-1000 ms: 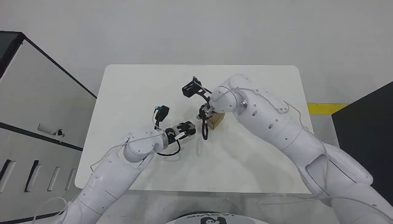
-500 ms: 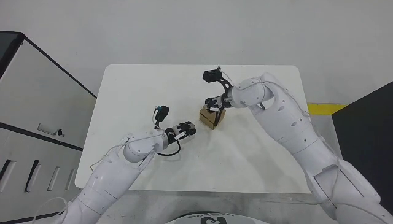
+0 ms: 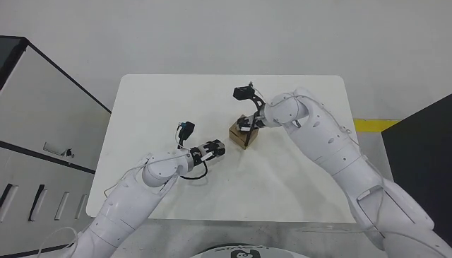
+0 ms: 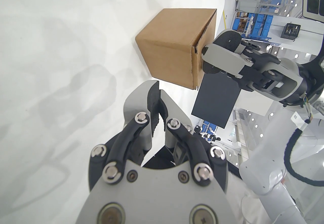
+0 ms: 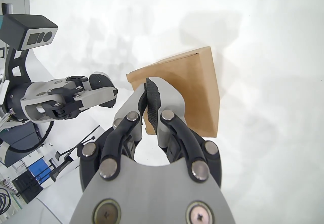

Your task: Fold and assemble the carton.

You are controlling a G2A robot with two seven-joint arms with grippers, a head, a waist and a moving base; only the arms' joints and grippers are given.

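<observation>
Carton [image 3: 241, 136]: brown, already squared into a box. It lies near the middle of the white table [image 3: 296, 187], between the two grippers.
Right gripper [image 5: 149, 90]: fingers pressed together with nothing between them, tips against the carton's end face.
Left gripper [image 4: 155, 98]: fingers pressed together, empty, just short of the carton's near corner and not touching it.
Step in hand (judged): pushing an end flap home.
How to do it well: press slowly, square to the end face and close to the crease. The carton looks light and apt to slide, so the left gripper should brace the opposite side first.
Left wrist view adds: an open seam along the end edge, and a dark flat panel [image 4: 215, 102] beside it — what it is cannot be told.
Right wrist view adds: a fold seam along the far edge of the pressed face.
</observation>
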